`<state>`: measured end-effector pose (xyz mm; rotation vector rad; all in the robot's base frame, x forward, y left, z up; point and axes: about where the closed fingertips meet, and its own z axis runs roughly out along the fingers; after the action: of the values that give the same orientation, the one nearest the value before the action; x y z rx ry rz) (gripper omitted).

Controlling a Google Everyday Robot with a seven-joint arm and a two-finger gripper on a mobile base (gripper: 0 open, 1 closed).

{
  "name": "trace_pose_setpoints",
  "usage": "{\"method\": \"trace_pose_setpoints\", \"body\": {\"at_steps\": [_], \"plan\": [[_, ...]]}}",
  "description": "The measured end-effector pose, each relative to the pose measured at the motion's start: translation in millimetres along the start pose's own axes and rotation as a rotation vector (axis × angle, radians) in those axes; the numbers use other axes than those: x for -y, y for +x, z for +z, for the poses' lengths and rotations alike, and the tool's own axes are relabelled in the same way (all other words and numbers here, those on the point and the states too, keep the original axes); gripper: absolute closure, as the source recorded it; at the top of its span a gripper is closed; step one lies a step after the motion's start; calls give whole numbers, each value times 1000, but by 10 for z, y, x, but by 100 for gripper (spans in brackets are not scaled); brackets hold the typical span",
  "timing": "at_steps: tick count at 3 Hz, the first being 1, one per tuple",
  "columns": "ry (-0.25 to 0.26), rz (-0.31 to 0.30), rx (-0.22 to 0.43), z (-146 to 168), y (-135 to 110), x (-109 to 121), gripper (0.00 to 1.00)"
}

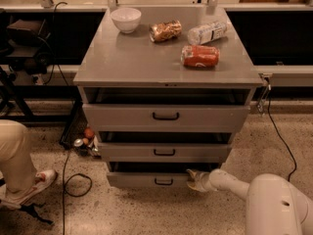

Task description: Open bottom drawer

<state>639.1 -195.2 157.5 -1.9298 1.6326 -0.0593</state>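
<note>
Beige two-finger gripper [196, 179] down low at the grey metal drawer cabinet [146, 67]
The shallow grey metal bottom drawer [142, 179] sits immediately left of the gripper, its small black bar handle [164, 181] further left; how the gripper is set, I cannot tell

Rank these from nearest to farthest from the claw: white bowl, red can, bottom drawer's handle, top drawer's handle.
The claw sits at the grey metal bottom drawer's right end.
1. Its small black bar handle, just left.
2. Top grey drawer's wider black handle, above.
3. Red crushed can, up top, right side.
4. White bowl, back left.
</note>
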Motion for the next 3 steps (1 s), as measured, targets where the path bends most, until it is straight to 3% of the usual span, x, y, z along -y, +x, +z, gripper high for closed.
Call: {"method": "trace_pose_setpoints", "body": {"at_steps": [2,3], "plan": [[0,20,-11,-73,-8,-111,100],[1,22,-12,-79,-9,-122,87]]}}
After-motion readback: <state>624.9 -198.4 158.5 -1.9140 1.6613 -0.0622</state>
